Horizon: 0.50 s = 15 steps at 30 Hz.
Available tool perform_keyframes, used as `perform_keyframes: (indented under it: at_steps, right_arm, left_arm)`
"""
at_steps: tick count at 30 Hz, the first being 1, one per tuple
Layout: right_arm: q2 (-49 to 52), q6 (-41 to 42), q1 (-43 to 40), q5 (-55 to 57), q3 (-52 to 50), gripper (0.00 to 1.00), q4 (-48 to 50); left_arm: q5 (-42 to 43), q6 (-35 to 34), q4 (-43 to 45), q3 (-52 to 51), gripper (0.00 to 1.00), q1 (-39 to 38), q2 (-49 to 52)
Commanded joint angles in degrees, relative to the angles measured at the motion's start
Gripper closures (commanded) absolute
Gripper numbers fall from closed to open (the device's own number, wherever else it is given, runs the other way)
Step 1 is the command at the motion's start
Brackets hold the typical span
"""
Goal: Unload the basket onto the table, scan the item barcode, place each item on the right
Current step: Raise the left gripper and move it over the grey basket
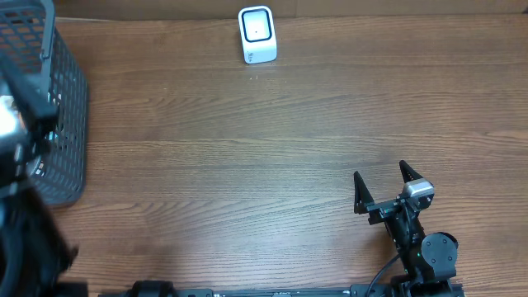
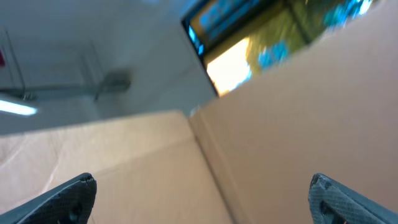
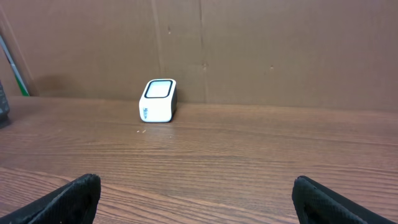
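my right gripper (image 3: 196, 182) has its jaws spread as wide as they go, with nothing between them. only the two dark fingertips (image 3: 81, 193) show, at the lower corners of the right wrist view, with bare table (image 3: 249, 155) between. in the overhead frame it sits low at the lower right, aimed up the frame toward the scanner (image 3: 157, 101). i judge it is parked there so the lane in front of the scanner's window is free.

the scanner stands upright at the top centre of the overhead frame, just in front of the cardboard wall (image 3: 280, 50), its pale window facing up and forward. it is well apart from both arms.

my left gripper (image 2: 202, 180) is likewise wide open and empty. its camera tilts upward at cardboard and ceiling, so it shows nothing of the table. from overhead, the left arm (image 1: 18, 124) is a blur at the left edge, overlapping the grey mesh basket (image 1: 70, 99).

i take it the arm is there because the item to scan lies in that basket, but i see only parts of white items there. the mesh and the arm hide the rest.

so the task looks to be at its start: nothing is picked and no barcode faces the scanner. the next move calls for a clean reach down into the basket, and the risk is snagging the mesh wall.
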<state>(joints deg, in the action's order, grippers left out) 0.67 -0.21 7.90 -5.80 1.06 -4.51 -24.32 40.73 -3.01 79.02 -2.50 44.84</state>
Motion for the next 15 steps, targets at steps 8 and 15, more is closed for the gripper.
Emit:
perform_keyframes:
  at_steps: [8, 15]
  right_arm:
    - [-0.5, -0.09, -0.2, -0.28, -0.59, 0.0, 0.28]
    - [-0.5, -0.09, -0.2, -0.28, -0.59, 0.0, 0.28]
  left_arm:
    - [-12.66, 0.81, -0.46, 0.48, 0.0, 0.35, 12.24]
    - [-10.03, -9.4, -4.94, 3.58, 0.0, 5.68, 17.33]
